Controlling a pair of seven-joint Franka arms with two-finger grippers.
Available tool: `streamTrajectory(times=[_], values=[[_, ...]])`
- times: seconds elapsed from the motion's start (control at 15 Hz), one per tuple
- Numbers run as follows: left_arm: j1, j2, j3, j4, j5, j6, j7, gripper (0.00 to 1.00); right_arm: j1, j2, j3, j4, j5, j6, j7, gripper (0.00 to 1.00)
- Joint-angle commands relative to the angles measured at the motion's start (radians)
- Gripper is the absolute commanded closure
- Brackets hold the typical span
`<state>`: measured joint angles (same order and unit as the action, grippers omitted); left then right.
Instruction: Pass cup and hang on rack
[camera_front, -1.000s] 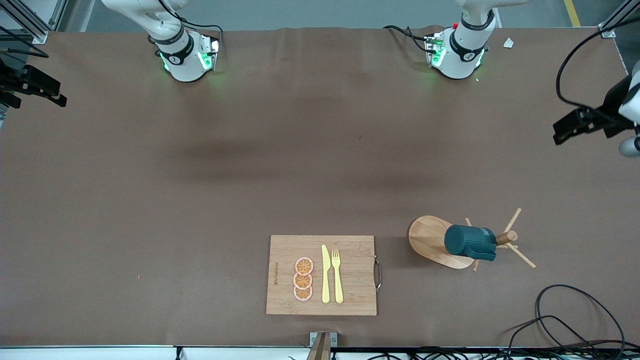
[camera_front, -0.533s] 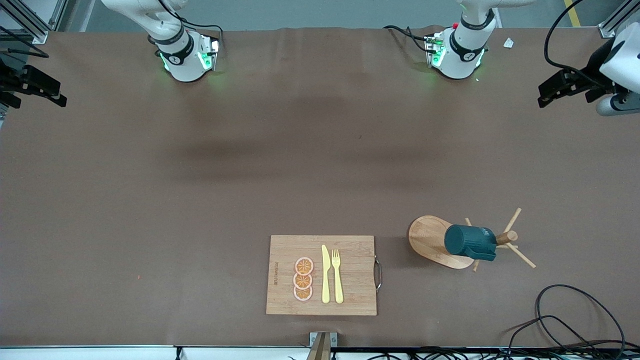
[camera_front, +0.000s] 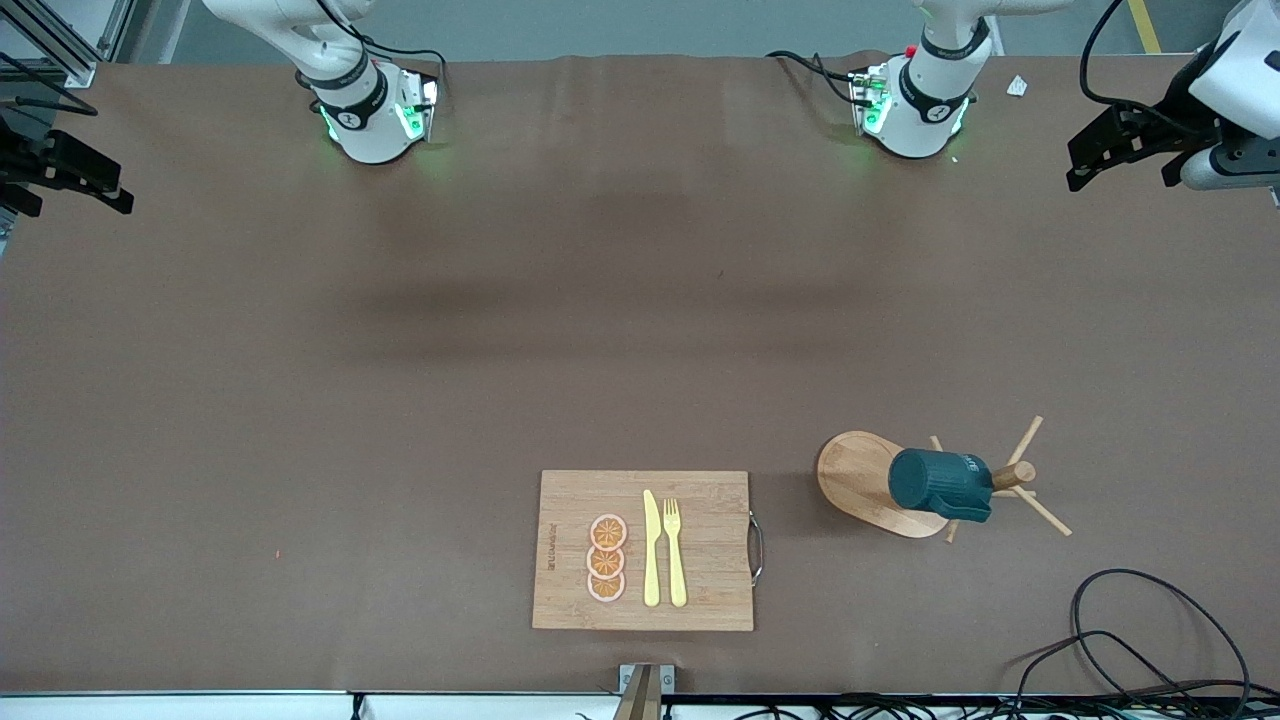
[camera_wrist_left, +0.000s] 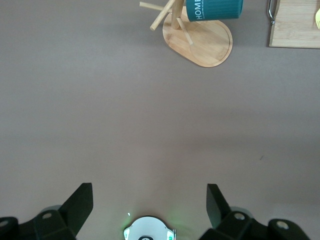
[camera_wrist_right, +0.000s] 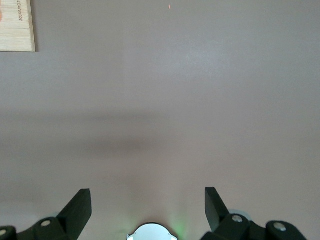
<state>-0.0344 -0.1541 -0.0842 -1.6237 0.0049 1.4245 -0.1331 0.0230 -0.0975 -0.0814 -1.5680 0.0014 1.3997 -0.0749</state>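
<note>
Compared with a second ago, the left gripper (camera_front: 1120, 160) is being carried higher and closer to the left arm's base, over the table edge at the left arm's end; nothing else has moved. Nearest the front camera, a wooden cutting board (camera_front: 700, 520) is being occupied by three orange slices (camera_front: 606, 559), a yellow knife (camera_front: 651, 549) and a yellow fork (camera_front: 675, 550). Beside it, toward the left arm's end, the cup (camera_front: 940, 484) is being held up on the rack (camera_front: 865, 480), hung on a peg above the oval base. Farther off, the left gripper's fingers (camera_wrist_left: 80, 206) are being held wide apart and empty. The right gripper (camera_front: 70, 175) is being kept waiting over the right arm's end, fingers (camera_wrist_right: 80, 206) spread wide, nothing grasped.
</note>
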Motion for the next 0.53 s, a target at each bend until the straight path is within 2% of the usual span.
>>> streamTrajectory(times=[0.0, 0.47], values=[[-0.004, 0.005, -0.002, 0.005, -0.005, 0.007, 0.020, 0.00, -0.005, -0.022, 0.005, -0.024, -0.017, 0.010, -0.014, 0.00], [-0.004, 0.013, -0.003, 0.021, -0.005, 0.004, 0.030, 0.00, -0.005, -0.022, 0.005, -0.024, -0.017, 0.010, -0.014, 0.00]])
